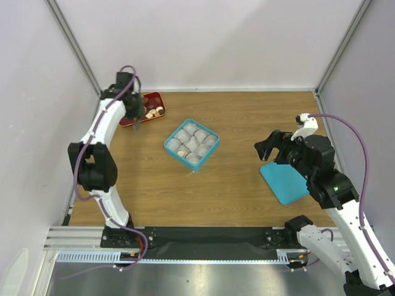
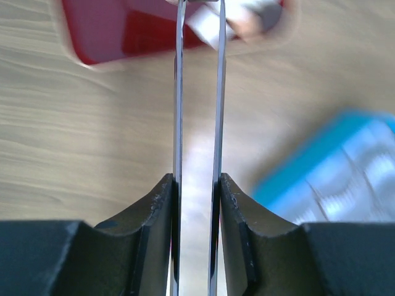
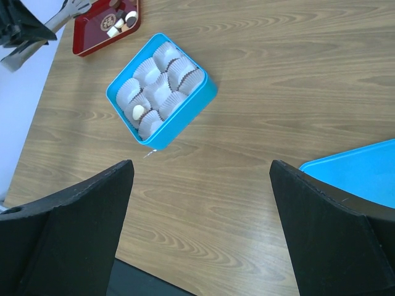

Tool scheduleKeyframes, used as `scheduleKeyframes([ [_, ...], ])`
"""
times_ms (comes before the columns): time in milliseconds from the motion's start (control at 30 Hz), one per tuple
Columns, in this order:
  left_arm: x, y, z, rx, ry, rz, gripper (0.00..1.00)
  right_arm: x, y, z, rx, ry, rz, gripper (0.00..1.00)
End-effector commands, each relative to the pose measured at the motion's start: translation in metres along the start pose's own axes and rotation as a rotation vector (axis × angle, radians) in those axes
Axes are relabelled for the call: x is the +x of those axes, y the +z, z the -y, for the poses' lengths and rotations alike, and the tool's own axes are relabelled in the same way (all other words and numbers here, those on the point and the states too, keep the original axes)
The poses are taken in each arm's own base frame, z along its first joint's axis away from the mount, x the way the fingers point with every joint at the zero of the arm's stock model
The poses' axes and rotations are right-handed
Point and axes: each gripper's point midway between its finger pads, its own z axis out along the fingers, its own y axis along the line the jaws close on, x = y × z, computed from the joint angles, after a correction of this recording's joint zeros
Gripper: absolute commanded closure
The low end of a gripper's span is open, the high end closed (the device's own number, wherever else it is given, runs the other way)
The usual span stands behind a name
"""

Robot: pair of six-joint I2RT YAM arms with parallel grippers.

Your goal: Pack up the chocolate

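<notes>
top external: high behind the robot, looking down on the whole desk [image 1: 247, 123] | left wrist: low, close, blurred | right wrist: raised, looking down | shared by all: teal box [image 3: 188, 111], red tray [image 3: 92, 34]

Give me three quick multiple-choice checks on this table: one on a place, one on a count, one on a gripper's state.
1. Where does the flat teal lid lie?
A) on the square teal box
B) on the wooden table, by the right gripper
C) under the box

2. How many white crinkled paper cups sit in the square teal box?
A) four
B) nine
C) sixteen

3. The right gripper is:
A) shut on the lid
B) shut on a paper cup
C) open, holding nothing

Answers:
1. B: the lid lies flat on the right, well apart from the box.
2. B: the cups fill three rows of three.
3. C: its fingers stand wide apart with only bare table between them.
</notes>
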Motion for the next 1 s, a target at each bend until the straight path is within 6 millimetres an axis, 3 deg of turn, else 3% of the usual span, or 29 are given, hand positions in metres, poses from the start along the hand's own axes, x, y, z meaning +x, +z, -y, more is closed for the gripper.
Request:
scheduleKeyframes([
  [0,0.022,-0.054,0.045,0.098,0.122,0.032,0.69,-0.018,-0.010,0.001,0.016,-0.023,0.061,0.00],
  [33,0.023,-0.075,0.052,0.121,0.134,0.068,0.69,-0.018,-0.011,0.000,0.013,-0.022,0.060,0.00],
  [67,0.041,-0.079,0.067,0.145,0.176,0.052,0.68,-0.017,-0.010,0.000,0.011,-0.023,0.057,0.00],
  [233,0.081,-0.120,0.094,0.186,0.273,0.040,0.68,-0.015,-0.010,-0.001,0.001,-0.022,0.054,0.00],
  [400,0.115,-0.144,0.092,0.220,0.286,0.032,0.67,-0.012,-0.008,0.000,0.000,-0.015,0.051,0.00],
  [567,0.150,-0.139,0.077,0.218,0.296,-0.027,0.67,-0.009,-0.007,-0.004,-0.021,-0.016,0.034,0.00],
  [767,0.158,-0.137,0.081,0.260,0.303,-0.024,0.65,-0.007,-0.006,-0.003,-0.020,-0.014,0.032,0.00],
  [967,0.166,-0.119,0.084,0.239,0.319,-0.077,0.65,-0.007,-0.007,-0.002,-0.012,-0.010,0.032,0.00],
])
